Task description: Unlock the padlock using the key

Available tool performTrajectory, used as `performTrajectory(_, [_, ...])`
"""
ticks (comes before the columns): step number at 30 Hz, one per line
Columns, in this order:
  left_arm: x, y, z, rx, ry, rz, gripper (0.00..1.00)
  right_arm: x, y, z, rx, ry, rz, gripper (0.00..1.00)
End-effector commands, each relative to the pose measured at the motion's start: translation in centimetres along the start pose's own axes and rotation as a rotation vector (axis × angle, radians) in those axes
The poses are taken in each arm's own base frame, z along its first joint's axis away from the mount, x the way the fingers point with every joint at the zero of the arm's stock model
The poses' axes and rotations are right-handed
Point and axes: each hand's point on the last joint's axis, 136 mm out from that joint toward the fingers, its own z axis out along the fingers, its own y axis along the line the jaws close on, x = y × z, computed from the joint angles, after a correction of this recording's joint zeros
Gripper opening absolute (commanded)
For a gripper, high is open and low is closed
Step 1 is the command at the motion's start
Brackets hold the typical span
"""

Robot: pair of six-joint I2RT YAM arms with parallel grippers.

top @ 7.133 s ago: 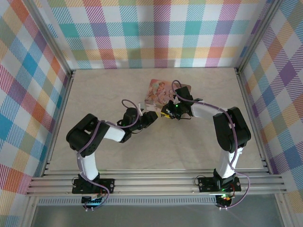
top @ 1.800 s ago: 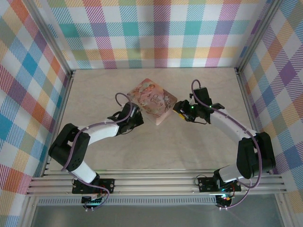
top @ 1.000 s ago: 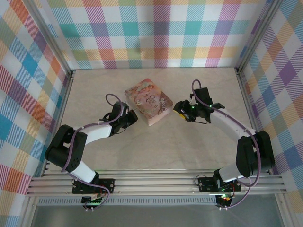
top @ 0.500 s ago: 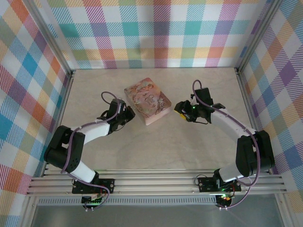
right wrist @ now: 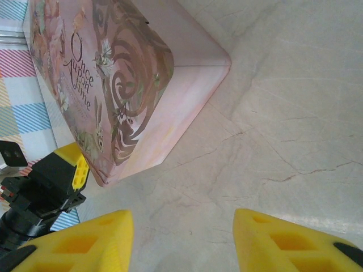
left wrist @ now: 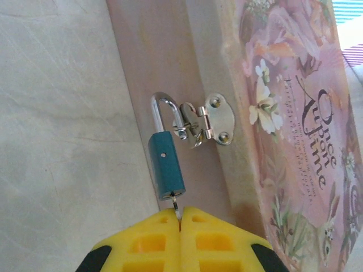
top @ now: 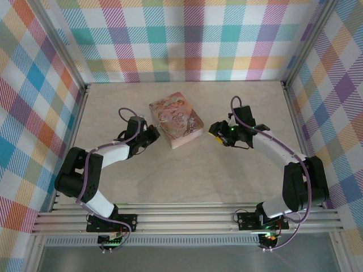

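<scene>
Box: on the table, towards the far side, between the two grippers.
Padlock: on the box's left side wall, shackle through the hasp.
Key: in the padlock's end opposite the shackle, between the left gripper's fingertips.
Right gripper: right of the box, near but apart.

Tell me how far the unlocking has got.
Done: the key sits in the bottom of the padlock, pinched by the shut left gripper. In hand: probably turning it. Left: the shackle is open but still hooked through the hasp on the pink box and must come out. The right gripper hangs open, apart from the box.
</scene>
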Motion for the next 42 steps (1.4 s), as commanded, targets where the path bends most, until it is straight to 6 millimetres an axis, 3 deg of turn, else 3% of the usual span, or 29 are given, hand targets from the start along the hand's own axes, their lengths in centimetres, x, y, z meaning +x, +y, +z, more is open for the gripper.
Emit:
performTrajectory(1, [-0.7, -0.5, 0.0, 0.067, -0.017, 0.054, 0.0, 0.2, -0.5, 0.4, 0.0, 0.016, -0.001, 0.5])
performTrajectory(7, [0.0, -0.6, 0.0, 0.12, -0.006, 0.126, 0.0, 0.3, -0.8, 0.6, 0.002, 0.021, 0.002, 0.51])
performTrajectory(17, [1.8, 1.3, 0.3, 0.123, -0.003, 0.123, 0.0, 0.4, -1.4, 0.8, 0.003, 0.028, 0.02, 0.51])
performTrajectory(30, [-1.1, -1.2, -1.0, 0.133, -0.156, 0.099, 0.0, 0.0, -1.6, 0.7, 0.0, 0.026, 0.023, 0.51])
performTrajectory(34, [-1.0, -1.3, -1.0, 0.088, -0.2, 0.101, 0.0, 0.1, -1.6, 0.7, -0.001, 0.027, 0.025, 0.51])
performTrajectory(42, [0.6, -2.3, 0.8, 0.091, -0.197, 0.083, 0.0, 0.2, -1.6, 0.9, -0.008, 0.034, 0.029, 0.51])
